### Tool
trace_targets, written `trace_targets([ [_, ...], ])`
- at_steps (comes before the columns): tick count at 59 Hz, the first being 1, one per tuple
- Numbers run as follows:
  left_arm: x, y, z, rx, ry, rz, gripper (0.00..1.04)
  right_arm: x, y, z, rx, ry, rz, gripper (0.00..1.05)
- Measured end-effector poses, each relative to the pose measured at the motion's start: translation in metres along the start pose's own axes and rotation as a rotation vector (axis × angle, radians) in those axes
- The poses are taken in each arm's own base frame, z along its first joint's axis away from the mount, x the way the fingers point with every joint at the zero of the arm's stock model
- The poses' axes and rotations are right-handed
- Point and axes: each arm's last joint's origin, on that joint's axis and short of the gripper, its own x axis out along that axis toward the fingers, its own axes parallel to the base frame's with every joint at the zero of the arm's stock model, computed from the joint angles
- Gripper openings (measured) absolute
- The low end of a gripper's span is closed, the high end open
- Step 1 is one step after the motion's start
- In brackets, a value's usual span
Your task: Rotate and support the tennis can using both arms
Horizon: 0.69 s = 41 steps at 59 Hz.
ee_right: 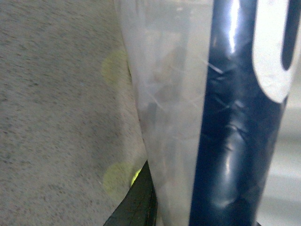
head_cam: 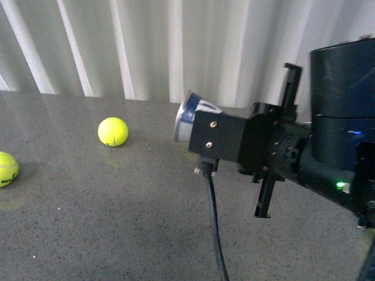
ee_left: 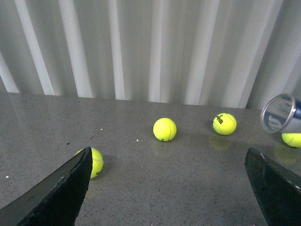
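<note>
Holding the can [head_cam: 192,117] out over the table [head_cam: 117,222], my right arm [head_cam: 316,152] has it lying nearly level, with the silver rim [head_cam: 183,120] pointing across towards my left side. That arm's wrist camera shows clear dented wall and navy label [ee_right: 235,141] filling the view, with one finger [ee_right: 138,205] against the tube, so I judge those jaws closed on the can's body. My left gripper [ee_left: 168,160] is empty, its fingers [ee_left: 66,188] spread wide, and it is well apart from the can [ee_left: 280,114], which shows only at the edge of its view, above the balls [ee_left: 164,129] scattered on the table. As I read it, the job now is to bring the left in to carry that free end. I should swing it across and up until the rim end sits between the fingers, square them to the tube, and close gently: the plastic is thin and dented, and a hard squeeze could crush it or twist it in the right's hold. The right should turn slowly, and only once the left bears some weight. I must also mind the cable [head_cam: 214,234] hanging below the wrist and stay high enough to clear the balls.
</note>
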Motion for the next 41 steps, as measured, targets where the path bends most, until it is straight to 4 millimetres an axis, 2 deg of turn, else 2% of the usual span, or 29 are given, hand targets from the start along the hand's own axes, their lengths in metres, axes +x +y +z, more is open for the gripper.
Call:
trace_targets([
  [7, 0.0, 0.0, 0.0, 0.0, 0.0, 0.0, 0.98, 0.018, 0.011, 0.009, -0.047, -0.035, 0.04, 0.12],
  [11, 0.0, 0.0, 0.0, 0.0, 0.0, 0.0, 0.98, 0.036, 0.02, 0.019, -0.057, -0.053, 0.062, 0.12],
  [24, 0.0, 0.0, 0.0, 0.0, 0.0, 0.0, 0.98, 0.08, 0.041, 0.039, -0.016, -0.03, 0.16, 0.12],
  [41, 0.0, 0.0, 0.0, 0.0, 0.0, 0.0, 0.98, 0.116, 0.053, 0.059, 0.018, 0.08, 0.254, 0.12],
])
